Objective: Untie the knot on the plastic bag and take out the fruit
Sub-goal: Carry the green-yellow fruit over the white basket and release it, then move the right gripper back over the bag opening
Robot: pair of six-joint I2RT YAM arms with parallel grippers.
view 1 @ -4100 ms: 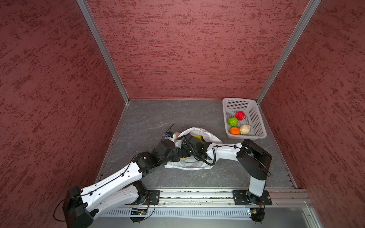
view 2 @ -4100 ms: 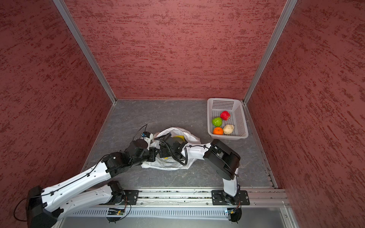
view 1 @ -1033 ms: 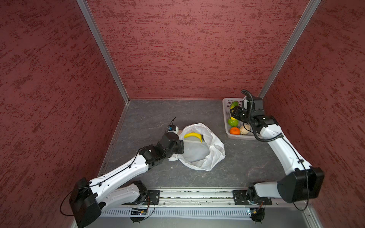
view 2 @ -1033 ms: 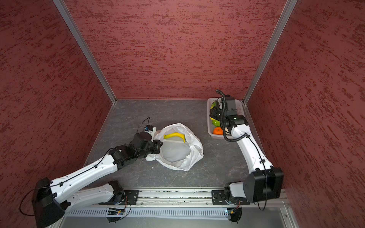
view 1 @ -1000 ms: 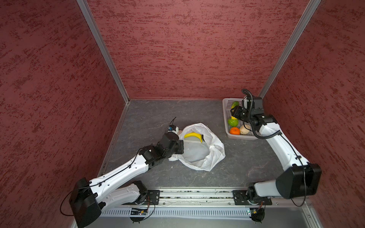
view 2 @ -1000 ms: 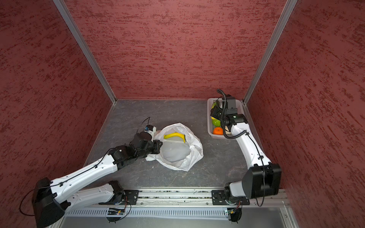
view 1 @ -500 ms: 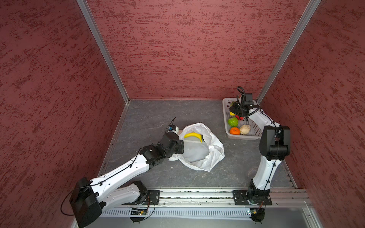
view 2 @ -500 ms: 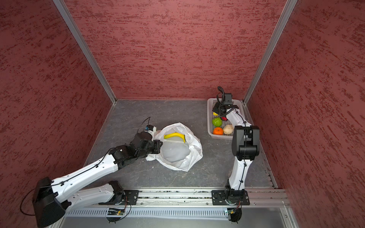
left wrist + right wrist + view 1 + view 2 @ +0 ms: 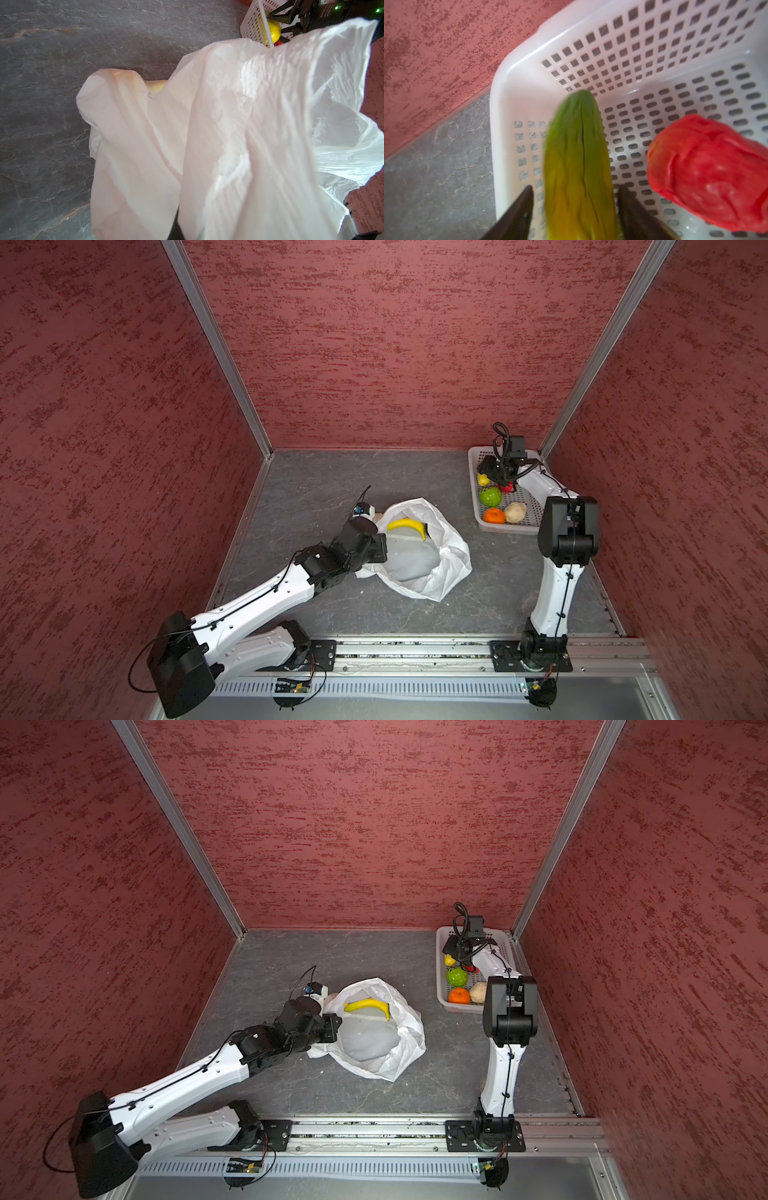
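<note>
Right wrist view gives you the right gripper (image 9: pixel 575 186) with its fingers (image 9: pixel 517 212) spread either side of the blurred yellow-green fruit (image 9: pixel 577 145), a gap showing, in a corner of the white basket (image 9: pixel 512 83) near the red berry (image 9: pixel 708 172). In both top views the green apple (image 9: pixel 490 496), orange (image 9: pixel 493 515) and beige piece (image 9: pixel 515 512) sit in that basket too. Your plastic bag (image 9: pixel 449 560) lies open-mouthed mid-floor, the banana (image 9: pixel 405 524) inside it. The left gripper (image 9: pixel 376 549) sits at the bag's rim, fingers pressed together, seemingly pinching the plastic, though the bag hides them.
</note>
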